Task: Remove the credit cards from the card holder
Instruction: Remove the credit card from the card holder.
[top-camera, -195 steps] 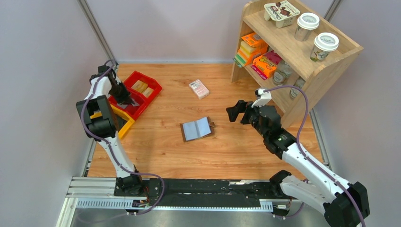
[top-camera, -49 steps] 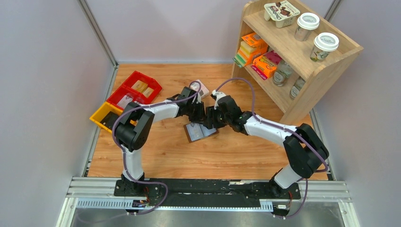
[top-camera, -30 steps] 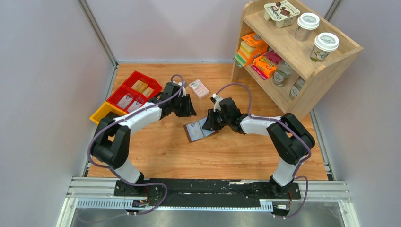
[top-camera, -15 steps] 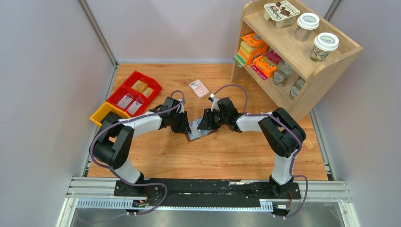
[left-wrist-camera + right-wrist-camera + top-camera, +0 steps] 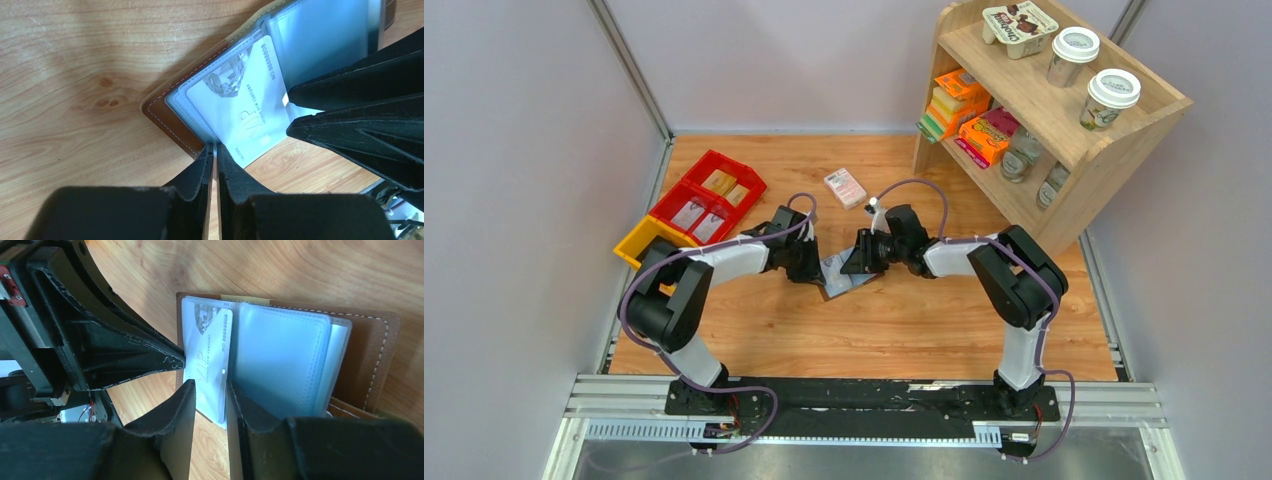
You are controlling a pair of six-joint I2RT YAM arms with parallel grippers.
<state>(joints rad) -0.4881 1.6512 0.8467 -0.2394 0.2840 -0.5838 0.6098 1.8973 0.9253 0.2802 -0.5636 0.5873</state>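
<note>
Between the arms on the table, the job looks part done at best. The red bin at far left holds four pale flat pieces that may be cards already out, but they are too small to tell. The wallet lies open with its brown leather cover down and its stack of blue-grey clear sleeves facing up. One white card, printed "VIP" with a number, sits partly out of the end sleeve, its free end toward the wallet's middle fold. It has yet to slide clear, and I cannot tell whether the other sleeves hold more. The left gripper is pinched almost together on the wallet's edge, just beside the card. The right gripper has its jaws apart over the card's free end, not clamped.
</note>
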